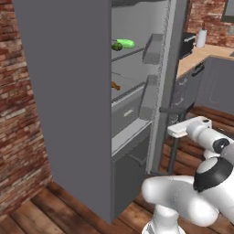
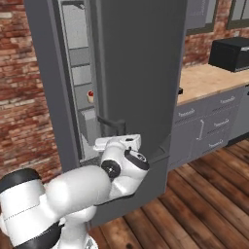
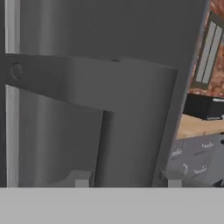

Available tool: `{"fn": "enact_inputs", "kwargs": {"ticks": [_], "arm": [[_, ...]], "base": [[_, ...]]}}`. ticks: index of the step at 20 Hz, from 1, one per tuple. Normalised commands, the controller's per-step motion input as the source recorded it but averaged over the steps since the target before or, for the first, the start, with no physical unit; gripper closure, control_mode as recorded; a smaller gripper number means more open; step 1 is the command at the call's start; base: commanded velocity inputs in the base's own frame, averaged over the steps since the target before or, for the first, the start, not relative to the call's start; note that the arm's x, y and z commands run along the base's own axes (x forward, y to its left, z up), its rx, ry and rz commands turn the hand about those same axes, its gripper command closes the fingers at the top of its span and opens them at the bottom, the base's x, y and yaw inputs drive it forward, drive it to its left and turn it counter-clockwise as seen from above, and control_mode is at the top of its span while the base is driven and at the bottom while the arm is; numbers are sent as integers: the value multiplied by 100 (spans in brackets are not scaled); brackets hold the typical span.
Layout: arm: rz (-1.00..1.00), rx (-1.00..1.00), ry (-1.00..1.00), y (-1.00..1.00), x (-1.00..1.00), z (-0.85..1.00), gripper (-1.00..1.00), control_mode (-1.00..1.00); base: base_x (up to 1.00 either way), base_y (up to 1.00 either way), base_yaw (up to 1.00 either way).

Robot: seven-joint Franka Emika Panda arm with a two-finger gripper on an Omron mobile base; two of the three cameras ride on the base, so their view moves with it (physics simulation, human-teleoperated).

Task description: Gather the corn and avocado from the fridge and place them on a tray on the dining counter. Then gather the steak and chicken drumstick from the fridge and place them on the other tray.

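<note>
The fridge point(image 1: 68, 91) stands with its door point(image 2: 141, 73) swung open. On an upper shelf lies a dark green avocado point(image 1: 117, 46), with a long light green thing point(image 1: 127, 43) beside it; I cannot tell if that is the corn. One shelf lower rests a small orange-brown piece point(image 1: 115, 85), which looks like the chicken drumstick. A small red and pale item point(image 2: 90, 94) sits deep inside; it may be the steak. My gripper point(image 3: 127, 179) point(image 1: 173, 131) point(image 2: 111, 141) is at the dark door handle point(image 3: 131, 140) point(image 1: 172, 110). It is open, with the handle bar between its fingertips point(image 3: 81, 178). The trays are out of view.
The door's inner bins point(image 1: 153, 48) face the shelves. Right of the fridge runs a wooden counter point(image 2: 214, 78) over grey drawers point(image 2: 209, 126), with a black microwave point(image 2: 231, 53) on it. A brick wall point(image 1: 16, 128) lies to the left, and the floor is wood planks point(image 2: 194, 209).
</note>
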Motion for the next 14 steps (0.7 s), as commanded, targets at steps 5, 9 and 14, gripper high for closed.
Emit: {"fn": "enact_inputs", "kwargs": {"ticks": [5,9,14], "arm": [[-22,0,0,-97,-74,41,100,-100],[-20,0,0,-79,-66,30,-100,-100],[-18,0,-12,-50,-96,30,-100,-100]], "base": [[0,0,0],[0,0,0],[0,0,0]]}}
